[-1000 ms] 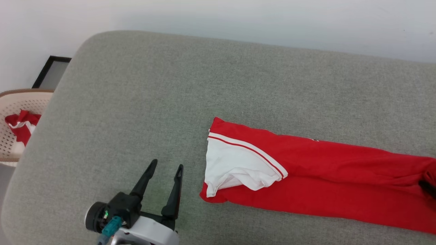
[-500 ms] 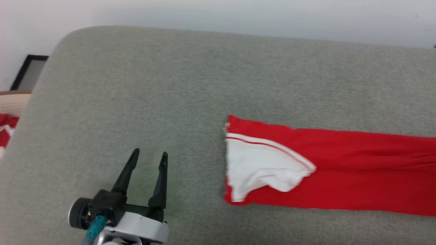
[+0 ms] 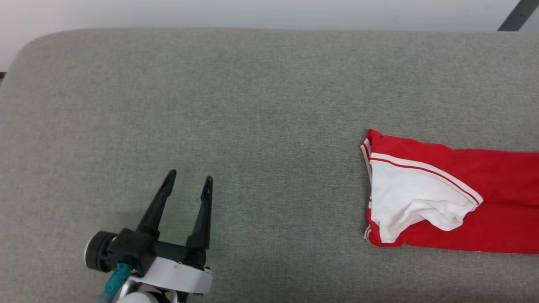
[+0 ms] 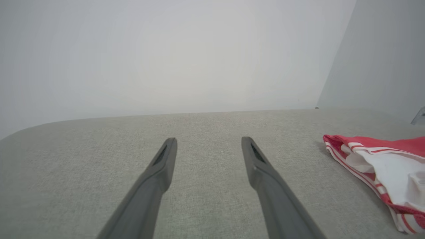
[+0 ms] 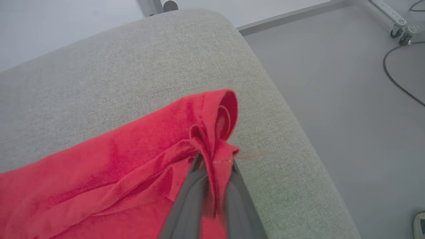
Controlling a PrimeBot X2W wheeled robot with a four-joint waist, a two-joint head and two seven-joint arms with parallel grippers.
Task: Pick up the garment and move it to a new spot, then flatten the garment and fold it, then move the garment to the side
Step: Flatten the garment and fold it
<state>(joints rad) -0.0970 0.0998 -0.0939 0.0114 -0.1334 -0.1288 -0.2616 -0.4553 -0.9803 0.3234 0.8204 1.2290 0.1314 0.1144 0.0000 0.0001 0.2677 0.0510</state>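
Observation:
The garment (image 3: 454, 198), a red shirt folded into a long strip with a white sleeve on top, lies at the right of the grey cushion and runs off the head view's right edge. Its striped end (image 4: 378, 169) shows at the right of the left wrist view. My left gripper (image 3: 188, 184) hovers open over bare cushion, well left of the garment, nothing between its fingers (image 4: 166, 159). In the right wrist view my right gripper (image 5: 214, 162) is shut on a bunched red end of the garment (image 5: 132, 159) near the cushion's corner.
The grey upholstered surface (image 3: 210, 105) has a rounded far edge against a pale wall. In the right wrist view the cushion's corner (image 5: 265, 86) drops to grey floor (image 5: 332, 83), with a cable (image 5: 395, 79) and a caster (image 5: 403, 36) beyond.
The head camera has swung left to right, so basket and frame left the picture. The garment has slid right across the cushion, away from the left gripper. Left gripper stays open.

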